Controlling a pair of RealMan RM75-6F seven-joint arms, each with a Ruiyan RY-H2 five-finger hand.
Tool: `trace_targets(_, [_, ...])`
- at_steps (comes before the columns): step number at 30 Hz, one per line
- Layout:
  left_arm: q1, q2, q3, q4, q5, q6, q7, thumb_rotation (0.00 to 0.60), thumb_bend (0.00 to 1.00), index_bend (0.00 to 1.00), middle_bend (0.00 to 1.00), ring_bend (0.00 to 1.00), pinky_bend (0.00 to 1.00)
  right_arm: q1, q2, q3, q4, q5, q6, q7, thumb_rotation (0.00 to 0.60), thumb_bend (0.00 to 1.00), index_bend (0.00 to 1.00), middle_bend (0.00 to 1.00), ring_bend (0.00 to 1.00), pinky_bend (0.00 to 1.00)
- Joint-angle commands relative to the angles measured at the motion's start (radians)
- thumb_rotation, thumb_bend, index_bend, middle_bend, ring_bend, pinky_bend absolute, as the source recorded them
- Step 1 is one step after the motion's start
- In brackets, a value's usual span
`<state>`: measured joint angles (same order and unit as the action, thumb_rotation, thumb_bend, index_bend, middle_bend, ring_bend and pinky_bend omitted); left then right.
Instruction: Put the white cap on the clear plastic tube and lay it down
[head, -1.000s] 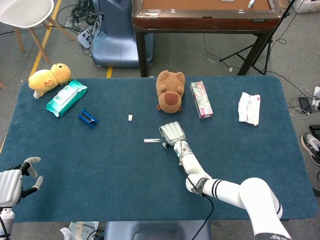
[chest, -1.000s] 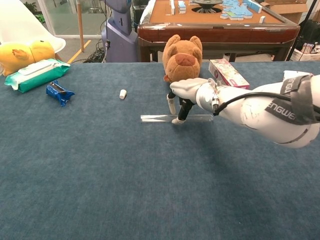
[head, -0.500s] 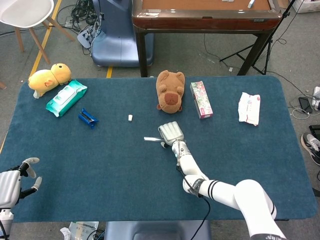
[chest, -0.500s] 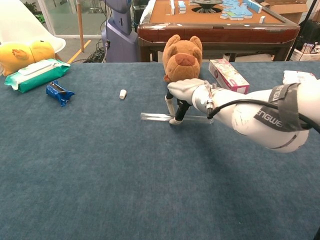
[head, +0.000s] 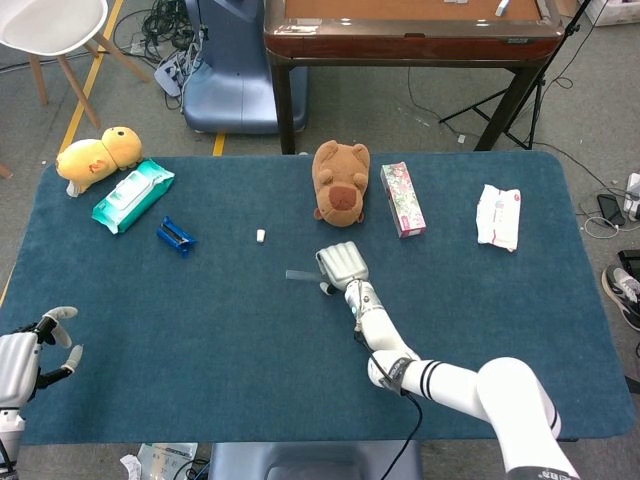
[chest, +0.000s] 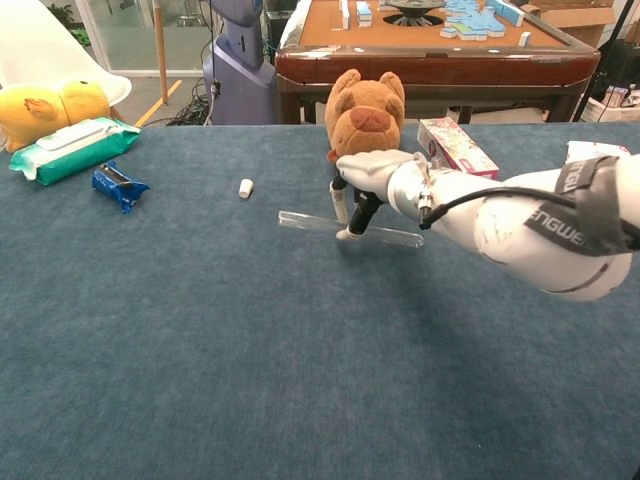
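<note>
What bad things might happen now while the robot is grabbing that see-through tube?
The right hand seems to pinch the tube with only its fingertips, and the tube is tilted, so it might slip and roll away. The little white cap lies loose and apart, so a swinging tube end might knock it further off.

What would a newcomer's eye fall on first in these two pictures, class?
Probably the robot's white right arm reaching to mid-table, its right hand pinching a clear plastic tube, which appears slightly raised and tilted. Just behind it lies a brown plush bear, and to the left a small white cap sits alone on the blue table. The left hand waits open at the near left corner.
</note>
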<state>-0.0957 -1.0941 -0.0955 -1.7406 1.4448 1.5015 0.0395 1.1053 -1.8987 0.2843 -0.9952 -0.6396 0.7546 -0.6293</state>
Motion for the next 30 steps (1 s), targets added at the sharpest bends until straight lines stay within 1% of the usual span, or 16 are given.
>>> trace_targets(1, [-0.032,0.021,-0.023,0.009,0.002,-0.030,-0.022,0.600,0.31,0.30,0.58,0.51,0.52,-0.069,0.132,0.010,-0.186,-0.066,0.072,0.063,0.600,0.50,0.66,0.97,1.00,1.00])
trace_targets(5, [-0.095,0.051,-0.061,0.027,-0.013,-0.105,-0.073,0.600,0.31,0.30,0.59,0.53,0.52,-0.155,0.282,0.009,-0.390,-0.128,0.142,0.133,0.600,0.50,0.66,0.96,1.00,1.00])
trace_targets(9, [-0.164,0.067,-0.087,0.046,-0.031,-0.202,-0.113,0.600,0.31,0.30,0.64,0.57,0.60,-0.232,0.403,0.011,-0.545,-0.196,0.207,0.210,0.600,0.51,0.67,0.94,1.00,1.00])
trace_targets(11, [-0.214,0.064,-0.102,0.064,-0.039,-0.264,-0.125,0.600,0.31,0.30,0.66,0.59,0.62,-0.281,0.476,0.008,-0.630,-0.243,0.244,0.257,0.600,0.51,0.67,0.94,1.00,1.00])
trace_targets(14, [-0.279,0.049,-0.115,0.089,-0.046,-0.345,-0.135,0.600,0.31,0.31,0.69,0.61,0.68,-0.338,0.557,0.001,-0.717,-0.302,0.288,0.312,0.600,0.51,0.68,0.94,1.00,1.00])
trace_targets(18, [-0.366,0.023,-0.126,0.113,-0.046,-0.446,-0.128,0.600,0.31,0.31,0.78,0.69,0.80,-0.400,0.654,-0.009,-0.812,-0.374,0.335,0.366,0.600,0.51,0.68,0.94,1.00,1.00])
trace_targets(22, [-0.454,-0.007,-0.135,0.120,-0.047,-0.550,-0.141,0.600,0.33,0.32,0.87,0.79,0.87,-0.446,0.735,-0.016,-0.886,-0.425,0.367,0.397,0.600,0.52,0.68,0.94,1.00,1.00])
trace_targets(26, [-0.546,-0.047,-0.144,0.137,-0.060,-0.659,-0.171,0.600,0.41,0.32,0.95,0.89,0.92,-0.485,0.799,-0.027,-0.937,-0.457,0.384,0.430,0.600,0.52,0.68,0.94,1.00,1.00])
trace_targets(27, [-0.566,-0.059,-0.145,0.146,-0.062,-0.678,-0.168,0.600,0.45,0.31,0.97,0.91,0.94,-0.492,0.807,-0.030,-0.943,-0.463,0.387,0.435,0.600,0.52,0.68,0.94,1.00,1.00])
trace_targets(30, [-0.630,-0.096,-0.146,0.180,-0.076,-0.741,-0.123,0.600,0.50,0.29,1.00,0.95,0.98,-0.507,0.824,-0.042,-0.953,-0.476,0.384,0.452,0.600,0.52,0.68,0.94,1.00,1.00])
